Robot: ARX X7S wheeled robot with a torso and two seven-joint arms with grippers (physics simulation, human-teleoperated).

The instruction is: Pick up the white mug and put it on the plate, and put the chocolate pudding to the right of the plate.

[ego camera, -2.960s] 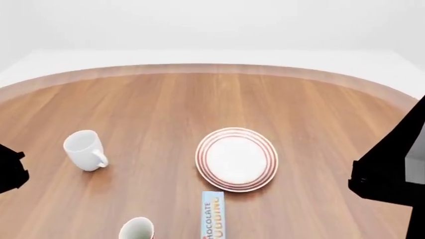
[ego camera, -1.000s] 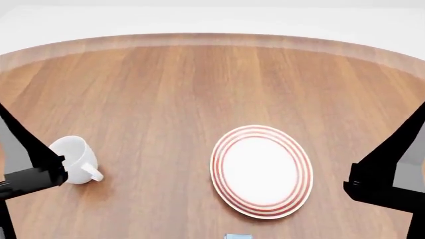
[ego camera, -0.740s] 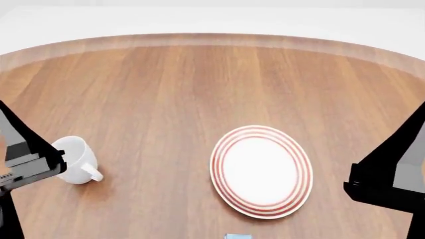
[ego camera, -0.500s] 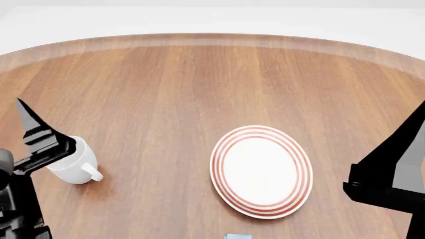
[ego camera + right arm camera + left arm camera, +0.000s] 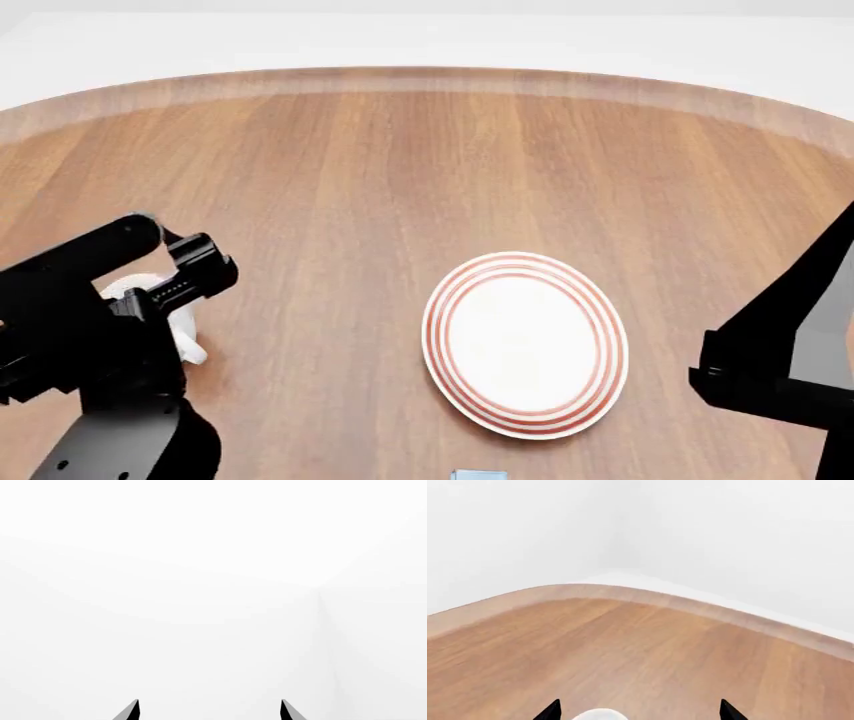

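The white mug (image 5: 183, 327) stands on the wooden table (image 5: 400, 180) at the left, mostly hidden under my left arm (image 5: 94, 320); its handle sticks out toward the plate. In the left wrist view the mug's rim (image 5: 600, 714) shows between the two spread fingertips of my left gripper (image 5: 639, 711), which is open. The plate (image 5: 526, 343), white with red rings, lies right of centre and holds nothing. Only a corner of the chocolate pudding (image 5: 477, 474) shows at the front edge of the head view. My right gripper (image 5: 209, 710) is open and empty, facing a white wall.
My right arm (image 5: 781, 375) hangs at the right edge of the head view, off to the plate's right. The table's curved far edge (image 5: 427, 75) meets a white floor and wall. The red-and-white cup is out of view.
My left arm has swung in from the left and now covers most of the white mug. The mug, the plate and my right arm have not moved.
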